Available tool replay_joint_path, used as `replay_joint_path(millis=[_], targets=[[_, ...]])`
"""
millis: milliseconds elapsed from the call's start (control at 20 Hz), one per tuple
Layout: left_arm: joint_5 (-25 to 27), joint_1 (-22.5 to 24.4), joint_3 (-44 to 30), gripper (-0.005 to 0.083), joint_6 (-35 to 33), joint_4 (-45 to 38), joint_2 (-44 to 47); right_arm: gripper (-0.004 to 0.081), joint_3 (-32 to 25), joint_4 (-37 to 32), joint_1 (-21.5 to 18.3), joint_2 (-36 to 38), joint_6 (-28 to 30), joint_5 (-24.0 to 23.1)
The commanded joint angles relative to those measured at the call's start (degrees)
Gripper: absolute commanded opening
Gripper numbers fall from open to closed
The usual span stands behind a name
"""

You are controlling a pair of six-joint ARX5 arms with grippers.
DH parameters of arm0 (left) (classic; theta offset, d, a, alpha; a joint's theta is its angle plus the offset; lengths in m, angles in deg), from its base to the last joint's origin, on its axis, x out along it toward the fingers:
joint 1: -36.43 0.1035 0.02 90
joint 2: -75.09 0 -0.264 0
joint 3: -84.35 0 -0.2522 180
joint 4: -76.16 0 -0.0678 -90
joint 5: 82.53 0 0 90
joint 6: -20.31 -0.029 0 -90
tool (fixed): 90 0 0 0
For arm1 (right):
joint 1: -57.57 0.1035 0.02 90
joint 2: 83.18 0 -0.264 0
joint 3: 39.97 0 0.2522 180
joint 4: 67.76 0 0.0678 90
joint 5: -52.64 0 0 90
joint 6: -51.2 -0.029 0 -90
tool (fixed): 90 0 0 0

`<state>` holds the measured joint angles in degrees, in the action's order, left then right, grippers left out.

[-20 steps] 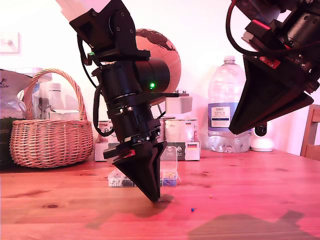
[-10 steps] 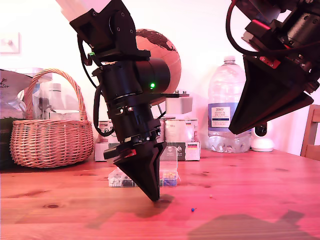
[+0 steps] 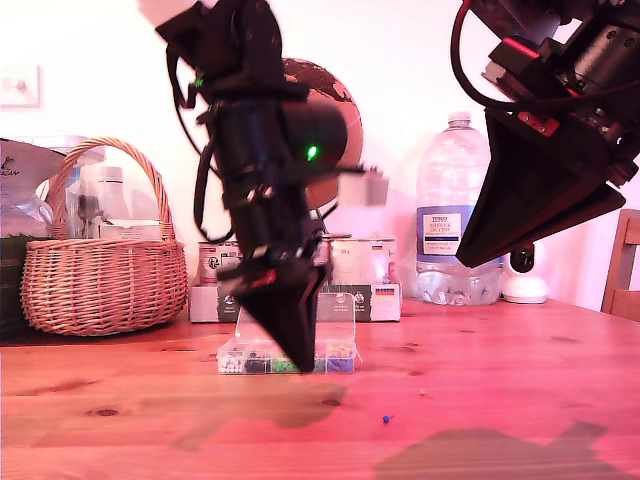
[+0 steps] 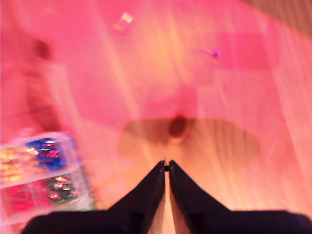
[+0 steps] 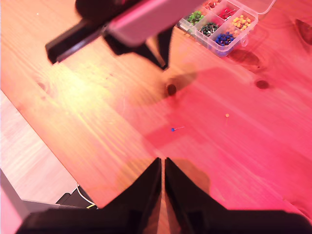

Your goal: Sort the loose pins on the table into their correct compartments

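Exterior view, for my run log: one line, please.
my first end effector: shut, above table by pin box | my second end effector: shut, raised | blue pin: loose

1. Tabletop [image 3: 520, 360] open across the exterior view's right; only a blue pin [image 3: 385, 419] and a pale pin [image 3: 421, 393] lie there.
2. Clear box [image 3: 340, 358] sits just behind my first tool [image 3: 300, 366].
3. Basket [image 3: 100, 280], cans [image 3: 360, 262], bottle [image 3: 455, 215] block the back edge.

Plain white wall [image 3: 400, 60] at the back, with a light switch plate [image 3: 18, 86] near the exterior view's left edge. A wooden chair [image 3: 622, 262] pokes in at that view's right edge. Lighting is warm and reddish, giving the wood a pink cast with soft shadows.
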<state>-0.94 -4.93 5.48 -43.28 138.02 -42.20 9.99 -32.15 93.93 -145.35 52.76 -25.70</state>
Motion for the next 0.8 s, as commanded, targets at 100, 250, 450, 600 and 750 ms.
replay_joint_path(millis=[100, 250, 450, 600, 750], targets=[[0.5, -0.4, 2.1, -0.0020, 0.6, 0.7, -1.8, -0.0013, 0.6, -0.5, -0.2, -0.2, 0.0, 0.4], [1.9, 0.2, 3.3, -0.0020, 0.6, 1.0, -1.8, -0.0013, 0.6, -0.5, -0.2, -0.2, 0.0, 0.4], [4.0, 2.4, 3.8, -0.0020, 0.6, 0.9, -1.8, -0.0013, 0.6, 0.2, -0.2, -0.2, 0.0, 0.4], [5.2, 4.2, 3.8, -0.0020, 0.1, -0.4, -1.8, -0.0013, 0.6, 0.2, -0.2, -0.2, 0.0, 0.4], [5.9, 5.6, 3.8, -0.0020, -0.5, -1.3, -1.8, -0.0013, 0.6, 0.2, -0.2, -0.2, 0.0, 0.4]])
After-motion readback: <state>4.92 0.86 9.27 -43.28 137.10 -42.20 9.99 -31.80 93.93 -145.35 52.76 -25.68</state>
